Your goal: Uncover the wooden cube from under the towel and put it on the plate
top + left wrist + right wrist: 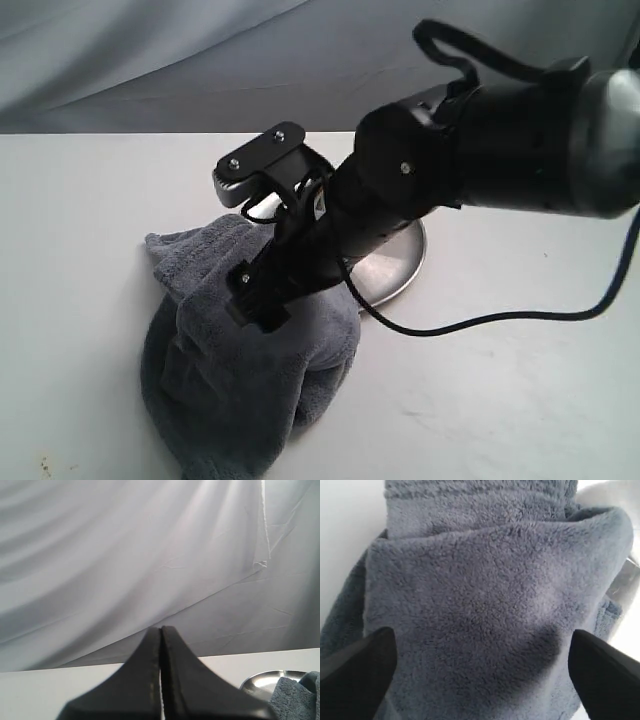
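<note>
Progress: early, nothing finished as far as the views show.

L gripper [161, 630]: jaws pressed together, nothing btwn them. It's aimed at the grey backdrop [100, 555] above the table [80, 250]. Not seen in the ext view, so prob well out of the work.

Towel [250, 380] lies bunched and folded on the table, approx 7 o'clock from the plate [405, 270]. Its upper edge touches or overlaps the plate rim; can't tell which, the arm blocks it.

Cube: not visible in any view. My guess is it's under the towel, prob under the raised hump, but there's no clear cube-shaped bulge to confirm.

R gripper [480, 637] reaches across the middle and hangs right over the towel's top fold, jaws spread wide, holding nothing. The wrist view shows fleece filling the gap btwn the fingers [360, 670]; contact w/ the cloth can't be judged.

Plate: at 1–2 o'clock from the towel, mostly hidden behind the R arm. The visible part is bare, no cube on it.

Left to do, by my reading: close on a fold, pull the towel off, find + grip the cube, carry it toward 1–2 o'clock, set it on the plate. Even the uncovering isn't done yet.
</note>
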